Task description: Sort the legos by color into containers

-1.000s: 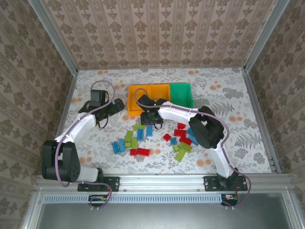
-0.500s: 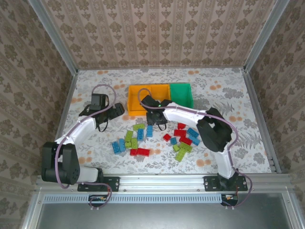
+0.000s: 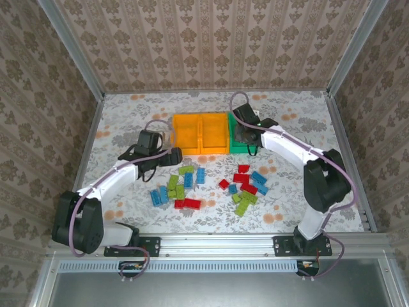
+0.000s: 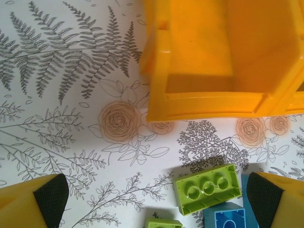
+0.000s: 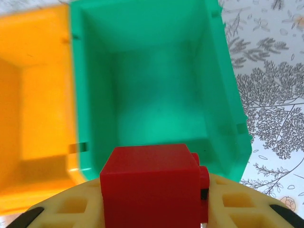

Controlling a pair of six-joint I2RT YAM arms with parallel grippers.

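My right gripper [image 5: 152,202] is shut on a red lego [image 5: 149,183], held just above the near wall of the green container [image 5: 156,90]. In the top view that gripper [image 3: 244,142] hangs over the green container [image 3: 250,121]. Left of it stand two orange-yellow containers [image 3: 199,132]. My left gripper [image 4: 156,197] is open and low over the table, near the left orange container [image 4: 199,61]. A lime lego [image 4: 209,187] and a blue lego [image 4: 232,218] lie by its right finger. The other legos [image 3: 211,188] are scattered in the table's middle.
The floral table cover [image 3: 128,115] has free room at the left and the far right. Metal frame rails [image 3: 211,242] run along the near edge. Wallpapered walls close in the back and both sides.
My right arm has swung from the lego pile back to the green container with the red lego in its jaws. My left gripper has moved right, toward the legos.
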